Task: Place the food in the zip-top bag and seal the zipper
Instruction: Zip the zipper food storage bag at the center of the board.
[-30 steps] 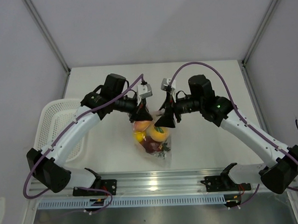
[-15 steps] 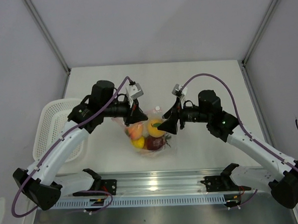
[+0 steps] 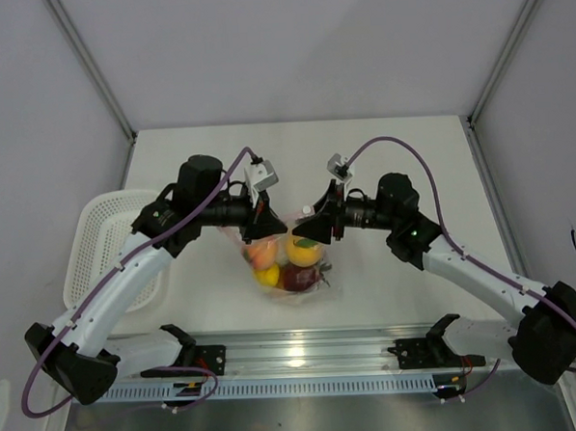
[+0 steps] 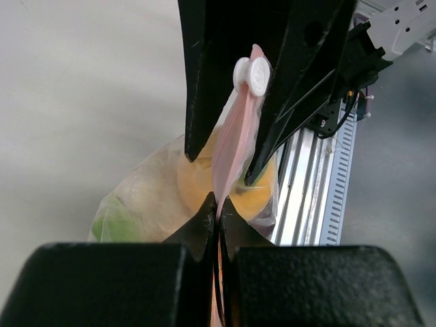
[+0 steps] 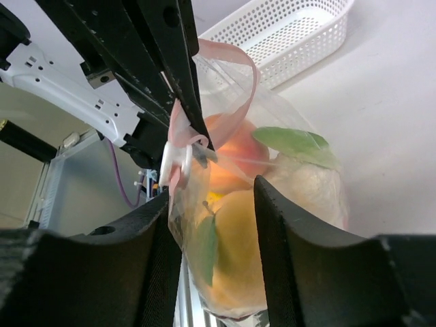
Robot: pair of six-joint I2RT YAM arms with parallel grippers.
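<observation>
Zip-top bag (image 3: 320,277) is sitting on the table (image 3: 411,161), bulging with the food (image 5: 231,252); every piece in view is lying inside it. Dark red apple (image 3: 296,276) is resting at the bag's near end, a yellow piece (image 3: 268,274) is lying just left of it, and an orange round piece (image 3: 302,249) is sitting further in toward the mouth. A pale leafy piece (image 5: 306,187) is pressing against the bag's clear wall, with a green leaf lying over it.

At the bag's far end the mouth is standing up off the table. Left end effector (image 4: 216,208) is pinching the zipper (image 4: 235,133), its fingers pressed together on the pinkish strip. Right end effector (image 5: 212,194) is coming in from the bag's right side with fingers spread, straddling the same strip; whether they are touching the plastic, cannot tell. A white slider (image 4: 251,73) is sitting on the zipper, deep between those spread fingers. Part of the strip is curling in a loose loop above the food.

White lattice basket (image 3: 101,240) is lying well to the bag's left, apart from it
</observation>
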